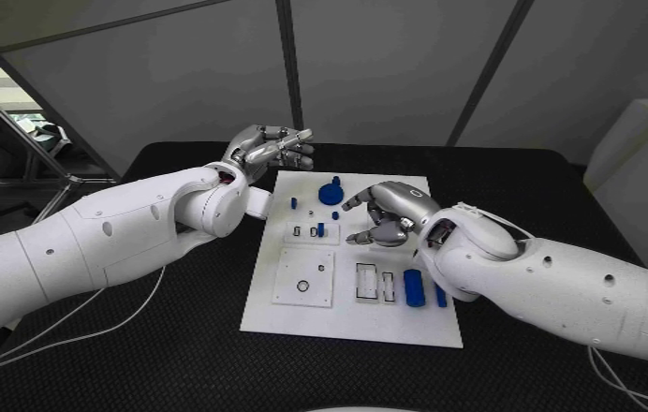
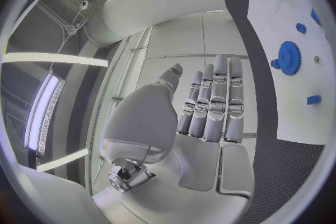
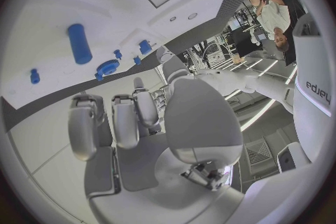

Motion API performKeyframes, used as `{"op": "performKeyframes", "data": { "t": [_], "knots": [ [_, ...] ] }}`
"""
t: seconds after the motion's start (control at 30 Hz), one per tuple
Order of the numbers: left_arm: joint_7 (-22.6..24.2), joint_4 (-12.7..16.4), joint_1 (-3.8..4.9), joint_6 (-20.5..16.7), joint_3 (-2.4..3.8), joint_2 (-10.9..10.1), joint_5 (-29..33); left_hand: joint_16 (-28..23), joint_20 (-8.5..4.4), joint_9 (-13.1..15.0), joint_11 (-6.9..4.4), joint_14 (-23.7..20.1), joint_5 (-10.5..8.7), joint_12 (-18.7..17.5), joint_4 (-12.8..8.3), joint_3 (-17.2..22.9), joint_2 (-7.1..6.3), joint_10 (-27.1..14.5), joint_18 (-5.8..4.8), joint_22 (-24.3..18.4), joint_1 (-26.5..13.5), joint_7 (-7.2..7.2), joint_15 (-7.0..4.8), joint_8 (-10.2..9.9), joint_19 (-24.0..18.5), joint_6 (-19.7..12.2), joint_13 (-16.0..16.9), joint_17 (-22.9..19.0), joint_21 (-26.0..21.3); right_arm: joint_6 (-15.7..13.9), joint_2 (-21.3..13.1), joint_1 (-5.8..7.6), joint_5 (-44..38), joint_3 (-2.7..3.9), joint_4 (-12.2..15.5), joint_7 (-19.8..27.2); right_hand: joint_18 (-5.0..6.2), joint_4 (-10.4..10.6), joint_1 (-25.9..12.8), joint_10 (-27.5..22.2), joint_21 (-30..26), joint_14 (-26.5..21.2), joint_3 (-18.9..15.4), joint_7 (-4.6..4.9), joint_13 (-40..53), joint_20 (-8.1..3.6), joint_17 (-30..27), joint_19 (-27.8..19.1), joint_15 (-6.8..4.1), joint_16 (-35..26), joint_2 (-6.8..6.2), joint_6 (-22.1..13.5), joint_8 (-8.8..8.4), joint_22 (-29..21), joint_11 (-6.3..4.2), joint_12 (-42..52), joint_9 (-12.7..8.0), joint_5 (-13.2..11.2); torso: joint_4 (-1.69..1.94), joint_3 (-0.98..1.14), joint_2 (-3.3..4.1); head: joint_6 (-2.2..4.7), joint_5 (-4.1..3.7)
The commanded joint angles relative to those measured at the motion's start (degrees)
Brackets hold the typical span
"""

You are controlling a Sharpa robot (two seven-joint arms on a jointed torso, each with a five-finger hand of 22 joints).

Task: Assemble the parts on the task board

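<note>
Both hands hover empty above the far half of the white board (image 1: 351, 323). Left hand (image 1: 271, 150) hangs just past the board's far left corner, fingers straight, apart and holding nothing. Right hand (image 1: 388, 213) sits over the board's right side, fingers loosely curled apart around nothing. Between the two hands a blue gear (image 1: 331, 193) stands on the board, with small blue pegs (image 1: 320, 229) just nearer. Nearer than the right hand, by the board's right edge, lies a blue cylinder (image 1: 413, 287). Bare black worktop (image 1: 176, 356) surrounds the board on every side.
</note>
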Motion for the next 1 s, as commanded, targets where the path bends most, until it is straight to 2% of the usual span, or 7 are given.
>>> {"op": "performKeyframes", "data": {
  "t": [0.03,0.1,0.27,0.37,0.47,0.73,1.0],
  "knots": [
    [-6.4,-0.4,0.1,6.3,0.06,-0.4,-10.5,2.9,-1.57,0.4,-1.37,5.0,-0.99,1.0,1.0,-0.4,-0.29,2.8,-0.15,1.2,-1.2,-1.04,-1.76,0.5,3.5,1.6,0.7,2.2,2.6,0.4,-3.3,0.61,9.3,1.14,3.3,6.3,2.22,0.1,0.9,-3.4,-3.5,0.8,0.4,-0.66,-5.0,-0.16,-4.8,-1.9,-0.49,-3.1,0.84,3.4,0.92,2.6,-0.56,-5.1,0.3,-0.3,-0.18,0.16,-0.52,-0.01,0.17],
    [-11.6,-0.4,0.17,9.7,0.09,-0.8,-16.1,8.3,-3.39,1.1,-3.2,10.8,-2.08,4.4,3.0,-1.3,-0.19,8.5,-0.08,2.9,-3.3,-2.52,-3.63,1.1,7.6,3.2,3.3,6.1,6.0,2.9,-5.8,1.21,15.3,2.07,4.9,7.6,3.17,-0.3,1.2,-5.0,-6.3,-0.2,0.9,-1.22,-8.3,-0.59,-8.4,-4.6,-0.92,-5.7,1.56,5.7,1.4,-1.6,-1.06,-8.3,0.4,-0.3,-0.23,0.23,-0.78,-0.02,0.26],
    [-22.9,-0.6,0.94,16.6,0.12,-1.2,-27.9,38.8,-5.5,3.9,-4.59,9.8,-5.52,13.3,5.9,-2.4,0.18,9.4,-0.79,8.3,-3.7,-4.09,-5.7,1.9,9.3,4.0,15.7,34.9,14.0,6.9,-10.6,3.79,30.1,3.19,5.3,7.6,5.53,-1.2,0.8,-10.4,-15.4,-3.1,3.0,-1.24,-20.5,-0.93,-20.2,-11.1,-1.09,-15.7,3.67,6.7,-0.01,-13.2,-1.35,-20.3,-0.2,0.6,-0.73,0.5,-1.81,-0.15,0.66],
    [-27.7,-0.9,1.67,19.1,0.12,-0.7,-32.5,53.1,-6.25,7.2,-4.33,8.8,-9.58,26.1,8.5,-4.0,0.3,7.7,-1.08,16.5,-4.0,-4.49,-5.47,3.0,10.5,3.4,33.2,49.5,21.9,7.3,-12.1,4.51,33.3,3.37,4.6,7.8,5.61,-1.5,0.5,-10.4,-16.2,-2.9,3.2,-1.28,-21.5,-0.94,-21.0,-11.1,-1.18,-16.7,3.57,6.9,-0.39,-14.0,-1.23,-20.9,-0.2,0.6,-0.81,0.63,-2.23,-0.28,0.73],
    [-31.7,-1.7,2.45,20.5,0.11,0.4,-37.9,62.9,-5.8,11.7,-4.38,9.6,-9.94,34.0,11.1,-5.9,-0.07,5.7,-2.65,28.9,-3.8,-4.25,-5.42,4.6,13.4,1.9,46.2,60.2,31.3,7.7,-13.0,5.05,35.3,3.47,3.2,7.4,5.79,-1.7,0.2,-10.7,-17.2,-2.9,3.3,-1.23,-22.4,-0.96,-21.8,-11.4,-1.14,-17.7,3.46,6.9,-0.66,-15.1,-1.25,-21.7,-0.3,0.7,-0.87,0.79,-2.58,-0.64,0.87],
    [-38.3,-5.6,5.05,25.4,-1.41,5.0,-45.2,69.2,-6.78,24.8,-6.2,11.5,-10.24,60.8,14.3,-9.0,0.07,15.8,-3.53,39.1,-3.1,-5.57,-6.43,12.3,15.1,1.0,73.7,67.7,38.4,7.7,-13.3,5.48,36.8,3.54,1.4,7.3,5.91,-1.8,-0.1,-11.1,-18.0,-3.0,3.5,-1.2,-23.4,-0.95,-22.6,-11.6,-1.12,-18.7,3.57,6.9,-0.85,-15.9,-1.23,-22.4,-0.3,0.8,-0.95,0.97,-2.94,-1.04,1.11],
    [-43.8,-8.5,6.38,29.2,-3.05,9.7,-49.8,73.3,-7.31,33.8,-6.83,13.3,-10.43,66.3,14.5,-10.6,0.69,18.4,-4.93,48.1,-4.3,-6.49,-7.16,16.9,18.8,-0.9,78.7,72.6,43.8,8.2,-12.8,5.55,36.4,3.55,0.7,6.7,5.95,-2.0,-0.3,-11.1,-18.5,-2.9,3.6,-1.16,-23.9,-0.95,-22.9,-11.5,-1.11,-19.2,3.57,6.6,-1.0,-16.3,-1.2,-22.7,-0.3,1.2,-0.94,0.84,-2.81,-1.48,1.27]
  ]
}}
